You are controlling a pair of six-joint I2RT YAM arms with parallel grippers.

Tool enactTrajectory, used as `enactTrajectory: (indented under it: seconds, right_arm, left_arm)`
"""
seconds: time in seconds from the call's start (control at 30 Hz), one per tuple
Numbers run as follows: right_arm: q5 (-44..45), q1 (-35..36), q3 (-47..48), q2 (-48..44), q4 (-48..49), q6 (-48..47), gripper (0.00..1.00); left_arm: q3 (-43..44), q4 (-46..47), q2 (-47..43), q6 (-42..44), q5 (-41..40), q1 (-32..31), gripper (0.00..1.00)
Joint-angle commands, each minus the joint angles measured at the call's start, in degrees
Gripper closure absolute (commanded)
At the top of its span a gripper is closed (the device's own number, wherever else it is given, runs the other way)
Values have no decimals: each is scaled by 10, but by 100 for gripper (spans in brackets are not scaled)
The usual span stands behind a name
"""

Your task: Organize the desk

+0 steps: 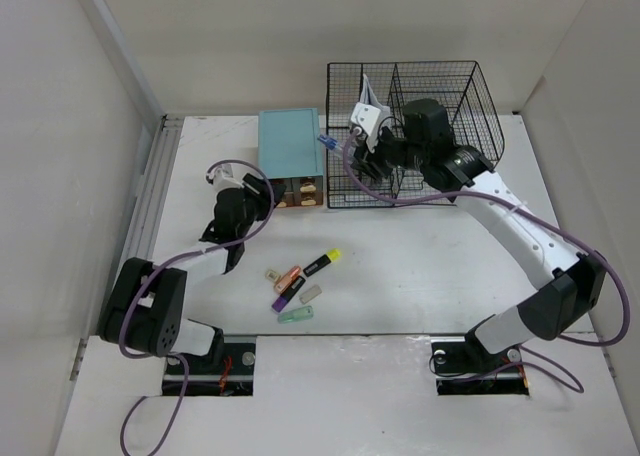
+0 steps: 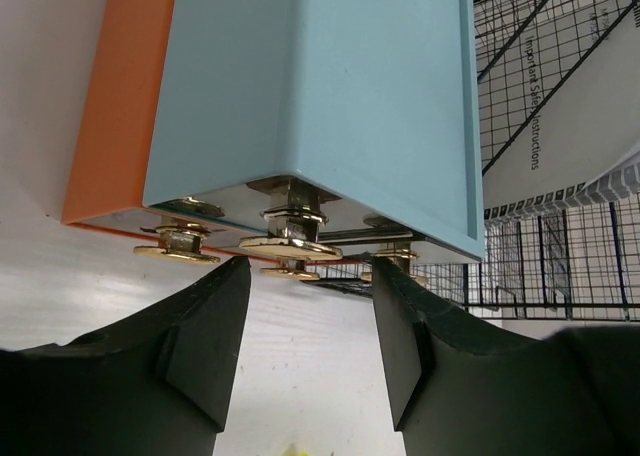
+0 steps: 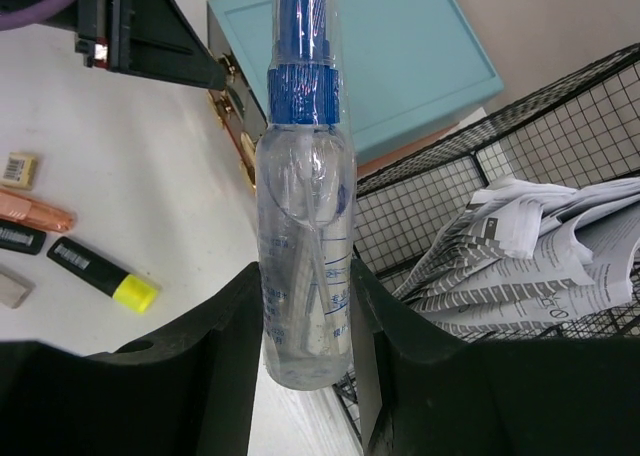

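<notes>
The desk point(image 1: 420, 266) fills the middle of the top view, with its ribbed rail point(image 1: 148, 201) running up the left edge. Just right of the rail, the left arm reaches toward the front of the teal-topped drawer box point(image 1: 290, 141), which stands at upper centre. In the left wrist view, the left gripper point(image 2: 310, 276) has its fingers point(image 2: 205, 326) apart with nothing between them, and the box's gold knobs point(image 2: 290, 244) sit just beyond the tips. Below the box, at lower centre of the top view, a loose cluster of highlighters point(image 1: 297, 294) lies on the white top, among them a yellow-capped marker point(image 1: 322, 263). Right of the box, the right gripper point(image 3: 305, 296) is clamped on a clear spray bottle point(image 3: 303, 176), with both fingers pressed against its sides. The bottle's blue cap is just beside the box's right edge in the top view. At upper right, the black wire rack point(image 1: 440, 91) holds printed papers point(image 3: 540, 256).
</notes>
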Motion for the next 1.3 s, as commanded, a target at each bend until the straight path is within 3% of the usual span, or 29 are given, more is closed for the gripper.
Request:
enactTrajectory:
  seconds: [0.0,0.17,0.23,0.73,1.03,1.27]
  right_arm:
    - [-27,-4,-5,-22,41,9,100]
    - [-33,-4,-10,-28,47,9,100]
    - [-33,-9,-15,-33,47,9,100]
    - [-55,-15,-21,-43,47,14,100]
    - [-82,-15,-21,-43,47,25,100]
    - [-117,-15,-15,-18,41,36,100]
  left_arm:
    - [27,41,7,1,-18,-3,51]
    - [32,53,17,1,-49,-9,56]
    - [32,53,17,1,-64,-15,65]
    - [-5,64,23,-10,-91,-38,81]
    - [-115,76,-86,-40,-106,-78,81]
    - [-164,15,-198,-53,-113,-103,81]
